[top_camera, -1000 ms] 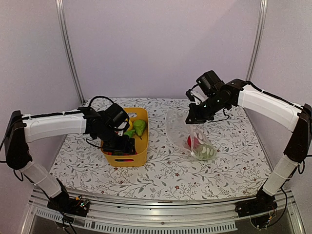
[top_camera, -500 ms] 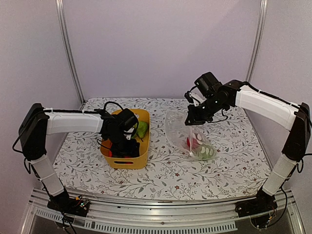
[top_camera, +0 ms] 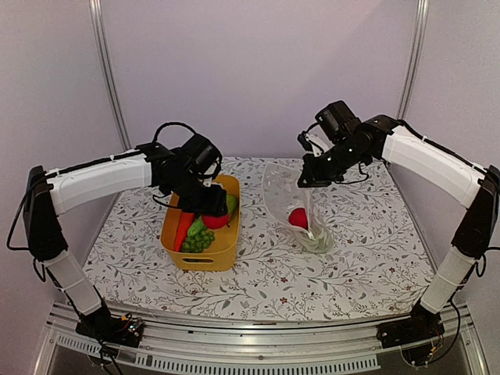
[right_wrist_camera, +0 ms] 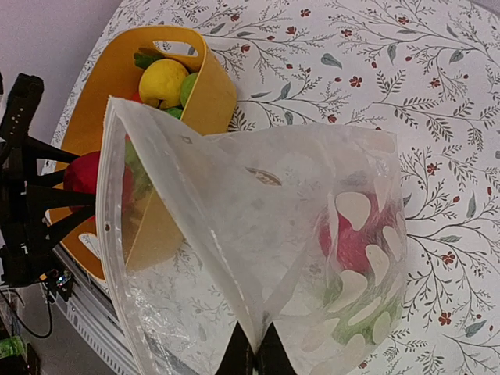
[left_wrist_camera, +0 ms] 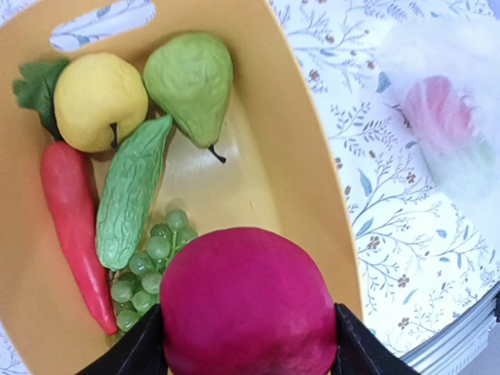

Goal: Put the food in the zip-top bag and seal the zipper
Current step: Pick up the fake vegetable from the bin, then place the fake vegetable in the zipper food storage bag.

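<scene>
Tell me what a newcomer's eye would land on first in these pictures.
First, the big red toy fruit clamped in the left gripper just above the yellow tub, where more toy produce lies. Next, the dotted zip-top bag at centre right, held up by its edge in the shut right gripper, mouth open toward the tub, a red piece already inside.

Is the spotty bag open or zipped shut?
Open. The right tool pinches one edge of the zip-top bag, and its mouth gapes wide toward the yellow tub. A red fruit sits inside.
</scene>
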`<state>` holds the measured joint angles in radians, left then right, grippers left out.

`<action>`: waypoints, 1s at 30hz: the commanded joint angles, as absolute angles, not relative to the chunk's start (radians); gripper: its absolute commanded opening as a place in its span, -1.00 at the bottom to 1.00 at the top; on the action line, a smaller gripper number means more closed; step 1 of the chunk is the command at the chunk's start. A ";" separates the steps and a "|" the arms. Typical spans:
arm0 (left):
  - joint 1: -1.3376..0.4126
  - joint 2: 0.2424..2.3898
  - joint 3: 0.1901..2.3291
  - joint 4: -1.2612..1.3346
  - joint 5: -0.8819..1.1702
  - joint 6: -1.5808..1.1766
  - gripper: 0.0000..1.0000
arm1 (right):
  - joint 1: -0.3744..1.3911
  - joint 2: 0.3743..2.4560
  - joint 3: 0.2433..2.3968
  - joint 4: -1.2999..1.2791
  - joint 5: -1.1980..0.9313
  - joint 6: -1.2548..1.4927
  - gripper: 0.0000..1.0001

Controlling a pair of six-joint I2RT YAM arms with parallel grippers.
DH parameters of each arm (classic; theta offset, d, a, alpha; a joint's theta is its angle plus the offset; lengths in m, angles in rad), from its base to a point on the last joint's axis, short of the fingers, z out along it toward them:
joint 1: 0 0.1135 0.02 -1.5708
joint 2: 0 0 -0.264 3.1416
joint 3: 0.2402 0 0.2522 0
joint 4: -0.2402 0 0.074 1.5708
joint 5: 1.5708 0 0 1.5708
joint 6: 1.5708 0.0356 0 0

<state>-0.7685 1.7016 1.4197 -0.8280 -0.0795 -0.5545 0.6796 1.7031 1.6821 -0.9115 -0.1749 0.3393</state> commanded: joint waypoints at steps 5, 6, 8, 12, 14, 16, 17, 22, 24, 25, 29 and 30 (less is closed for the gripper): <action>-0.772 1.587 1.527 -0.735 -0.134 -0.497 0.03 | 0.676 1.701 1.710 -0.938 -0.172 0.345 -1.00; -0.775 1.573 1.529 -0.699 -0.132 -0.493 0.03 | 0.676 1.702 1.711 -0.938 -0.174 0.345 -1.00; -0.786 1.548 1.523 -0.622 -0.125 -0.481 0.01 | 0.676 1.705 1.716 -0.936 -0.178 0.345 -1.00; -0.827 1.517 1.496 -0.445 -0.135 -0.443 -0.02 | 0.676 1.713 1.721 -0.933 -0.178 0.347 -1.00; -0.846 1.524 1.502 -0.391 -0.131 -0.434 -0.03 | 0.676 1.711 1.717 -0.927 -0.179 0.351 -1.00; -0.866 1.544 1.528 -0.349 -0.116 -0.423 -0.04 | 0.676 1.709 1.713 -0.917 -0.182 0.355 -1.00; -0.878 1.556 1.541 -0.331 -0.108 -0.413 -0.04 | 0.676 1.709 1.712 -0.911 -0.185 0.359 -1.00; -0.947 1.633 1.612 -0.281 -0.061 -0.354 -0.04 | 0.676 1.710 1.713 -0.899 -0.196 0.366 -1.00; -0.971 1.668 1.642 -0.290 -0.050 -0.330 -0.05 | 0.676 1.710 1.713 -0.899 -0.197 0.367 -1.00; -0.983 1.684 1.658 -0.302 -0.050 -0.317 -0.05 | 0.676 1.710 1.713 -0.899 -0.196 0.367 -1.00; -1.018 1.724 1.688 -0.345 -0.050 -0.273 -0.05 | 0.675 1.709 1.715 -0.898 -0.204 0.375 -1.00; -1.024 1.727 1.688 -0.354 -0.049 -0.265 -0.05 | 0.675 1.708 1.716 -0.899 -0.204 0.377 -1.00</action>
<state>-0.9932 1.6978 1.6627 -0.3271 -0.0647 -0.3313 0.6796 1.7035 1.6958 -0.9157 -0.1909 0.3611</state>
